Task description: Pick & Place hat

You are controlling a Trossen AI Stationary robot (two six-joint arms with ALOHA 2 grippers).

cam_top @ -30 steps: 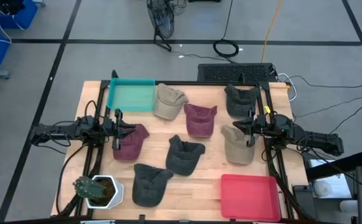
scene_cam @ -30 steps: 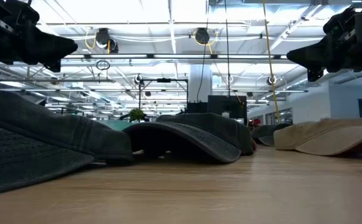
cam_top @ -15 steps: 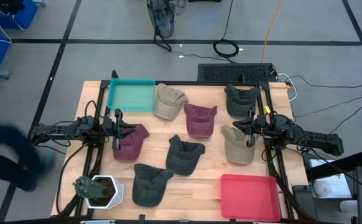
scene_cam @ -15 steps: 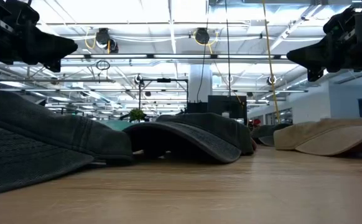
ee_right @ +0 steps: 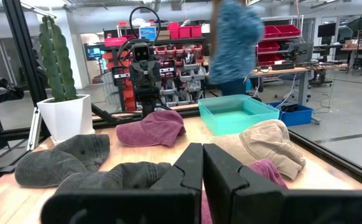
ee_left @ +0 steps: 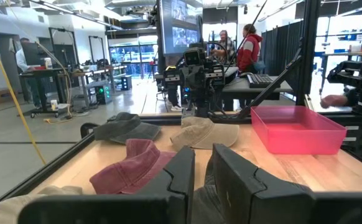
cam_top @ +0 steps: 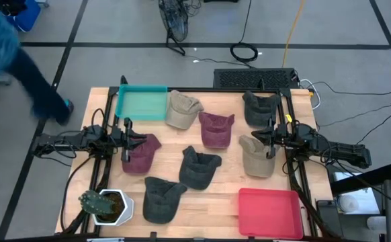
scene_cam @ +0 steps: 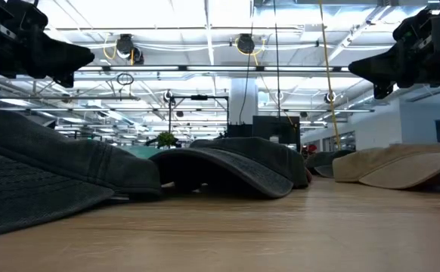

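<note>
Nothing on the desk (cam_top: 222,195) has moved; only a person (cam_top: 11,57) has crossed at ten o'clock. Left gripper (cam_top: 127,139) and right gripper (cam_top: 269,141) hang with fingers slightly open and closed respectively, empty (no hat picked yet).

This is a robotics lab in an open industrial hall. Beyond the wooden table (cam_top: 209,195) stand workbenches, monitors (ee_left: 180,28), shelves of red bins (ee_right: 287,37) and other robot rigs, under ceiling strip lights (scene_cam: 205,34). Cables (cam_top: 246,50) trail across the taped concrete floor.
</note>
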